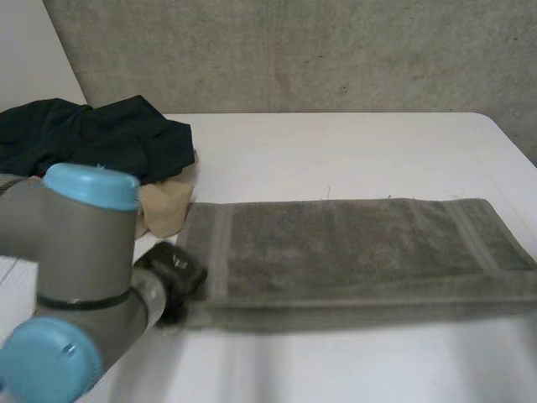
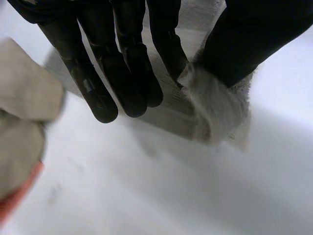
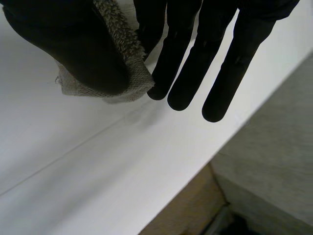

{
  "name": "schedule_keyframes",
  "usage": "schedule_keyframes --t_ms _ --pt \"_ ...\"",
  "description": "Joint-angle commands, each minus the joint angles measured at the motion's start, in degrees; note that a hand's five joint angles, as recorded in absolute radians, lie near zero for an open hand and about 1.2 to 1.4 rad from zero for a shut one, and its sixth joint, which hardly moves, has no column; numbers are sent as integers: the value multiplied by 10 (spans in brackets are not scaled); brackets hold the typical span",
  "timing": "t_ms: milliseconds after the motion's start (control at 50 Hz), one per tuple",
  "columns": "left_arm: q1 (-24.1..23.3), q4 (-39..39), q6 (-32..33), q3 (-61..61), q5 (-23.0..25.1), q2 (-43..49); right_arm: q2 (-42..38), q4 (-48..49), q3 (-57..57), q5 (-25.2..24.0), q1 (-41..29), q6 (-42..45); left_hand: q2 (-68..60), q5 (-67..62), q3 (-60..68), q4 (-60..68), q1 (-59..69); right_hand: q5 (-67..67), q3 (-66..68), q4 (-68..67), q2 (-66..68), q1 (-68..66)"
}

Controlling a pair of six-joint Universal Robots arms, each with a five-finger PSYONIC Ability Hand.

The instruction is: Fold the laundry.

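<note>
The towel [image 1: 352,243] is seen as rough, looped terry cloth, matt throughout. The table [image 1: 336,143] is finished smooth and matt, and the left hand [image 2: 132,58] in smooth, faintly glossy black.

Grey towel [image 1: 352,248], being folded lengthwise, near edge held up.

you have a white table [image 1: 352,143] spread wide before you, its far edge straight and its far right corner rounded. behind it stands a rough grey concrete wall [image 1: 336,50] with a faint vertical seam near the middle. at the far left a smoother, paler wall panel [image 1: 33,50] meets it along a slanted line. the light on the tabletop is soft and even. past the table's edge, in the right wrist view, you see a grey concrete surface [image 3: 274,161], floor or wall you cannot tell, and a brown strip [image 3: 190,210] beside it.
</note>
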State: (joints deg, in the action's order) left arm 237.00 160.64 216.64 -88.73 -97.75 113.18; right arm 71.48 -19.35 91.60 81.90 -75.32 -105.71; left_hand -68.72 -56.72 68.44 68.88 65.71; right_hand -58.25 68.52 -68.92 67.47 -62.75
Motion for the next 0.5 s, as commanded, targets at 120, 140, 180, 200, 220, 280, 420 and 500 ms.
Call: schedule_keyframes --t_ms 120,140,180,200,220,280,420,500 --pt "14 213 2 190 2 154 -121 143 -123 -5 -67 -136 -113 -133 116 111 143 -117 115 -111 125 -172" --pt "14 227 2 197 3 162 -130 148 -132 -4 -70 -137 -113 -133 116 111 143 -117 115 -111 125 -172" --pt "15 272 3 219 5 187 -157 162 -160 -2 -79 -138 -113 -133 116 111 143 -117 115 -111 125 -172" --pt "15 287 3 227 5 196 -167 166 -170 1 -82 -140 -113 -133 116 111 143 -117 115 -111 125 -172" --pt "15 299 3 236 4 205 -185 176 -190 8 -86 -144 -113 -133 116 111 143 -117 115 -111 125 -172" --pt "15 337 3 268 5 235 -208 193 -216 21 -92 -155 -113 -133 116 111 143 -117 115 -111 125 -172" --pt "12 355 2 286 2 256 -237 231 -260 62 -110 -197 587 567 -584 -589 -557 583 -585 589 -575 528" --pt "10 355 0 282 -3 247 -215 255 -264 55 -113 -247 587 567 -584 -589 -557 583 -585 589 -575 528"
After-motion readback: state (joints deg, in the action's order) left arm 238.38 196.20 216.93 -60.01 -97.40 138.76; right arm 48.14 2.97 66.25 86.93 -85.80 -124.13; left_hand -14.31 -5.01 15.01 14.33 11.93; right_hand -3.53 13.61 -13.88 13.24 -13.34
